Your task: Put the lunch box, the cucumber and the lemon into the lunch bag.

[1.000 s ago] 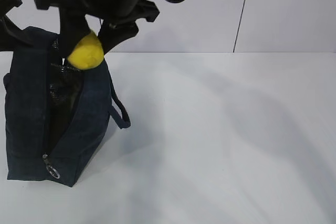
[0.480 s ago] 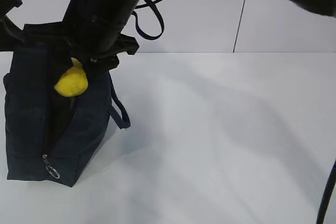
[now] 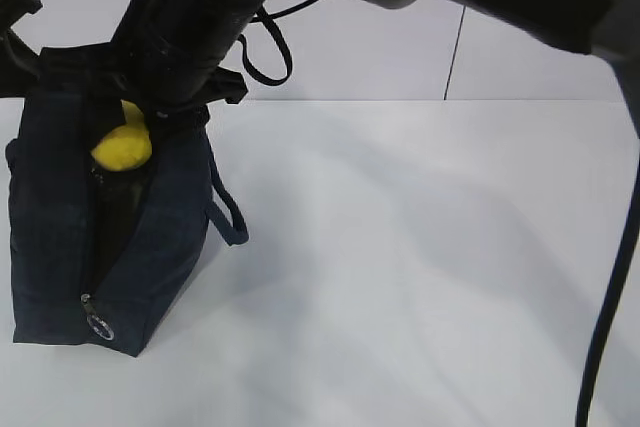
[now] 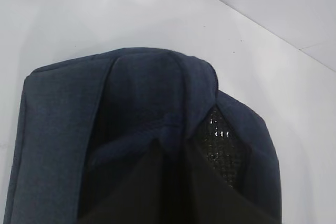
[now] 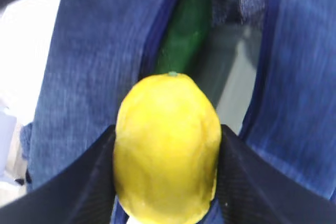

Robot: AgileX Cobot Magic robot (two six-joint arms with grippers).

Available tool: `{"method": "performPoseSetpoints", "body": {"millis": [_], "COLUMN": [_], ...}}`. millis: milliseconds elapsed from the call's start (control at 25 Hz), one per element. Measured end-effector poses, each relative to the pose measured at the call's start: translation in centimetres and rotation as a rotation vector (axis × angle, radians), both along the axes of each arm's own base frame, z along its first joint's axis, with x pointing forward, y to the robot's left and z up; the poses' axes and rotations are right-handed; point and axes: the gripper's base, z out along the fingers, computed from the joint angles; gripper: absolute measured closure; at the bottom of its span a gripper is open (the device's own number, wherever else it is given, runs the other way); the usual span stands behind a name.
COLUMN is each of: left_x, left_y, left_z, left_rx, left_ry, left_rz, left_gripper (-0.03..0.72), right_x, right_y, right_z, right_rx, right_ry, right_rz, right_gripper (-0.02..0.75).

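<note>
Seen from the right wrist, the right gripper [image 5: 167,182] pinches the lemon [image 5: 167,145] directly above the lunch bag [image 3: 60,237] mouth, with the cucumber [image 5: 185,32] lying lengthwise beyond it inside, while the far-left left gripper [image 4: 173,192] clamps the bag's fabric rim.

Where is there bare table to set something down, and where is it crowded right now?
Free: the white table from the lunch bag and its strap handle to the right edge, and its front strip. Crowded: the bag's mouth, where the right gripper holds the lemon above the cucumber, and the left gripper clamps the rim.
</note>
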Motion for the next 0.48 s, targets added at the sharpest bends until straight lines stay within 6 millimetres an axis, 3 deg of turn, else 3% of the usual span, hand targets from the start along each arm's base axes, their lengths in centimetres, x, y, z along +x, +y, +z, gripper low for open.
{"method": "performPoseSetpoints", "body": {"millis": [200, 400, 480], "left_x": [0.0, 0.0, 0.0], "left_y": [0.0, 0.01, 0.01], "left_z": [0.0, -0.01, -0.01], "left_rx": [0.0, 0.002, 0.002], "left_ry": [0.0, 0.0, 0.0], "left_rz": [0.0, -0.001, -0.001], "left_gripper": [0.664, 0.664, 0.664], "right_x": [0.1, 0.11, 0.06], "right_y": [0.07, 0.06, 0.03], "right_z": [-0.06, -0.07, -0.11], "right_rx": [-0.006, -0.015, -0.02], "right_ry": [-0.039, -0.064, -0.06], "right_rz": [0.038, 0.067, 0.072], "right_gripper": [0.303, 0.15, 0.13]}}
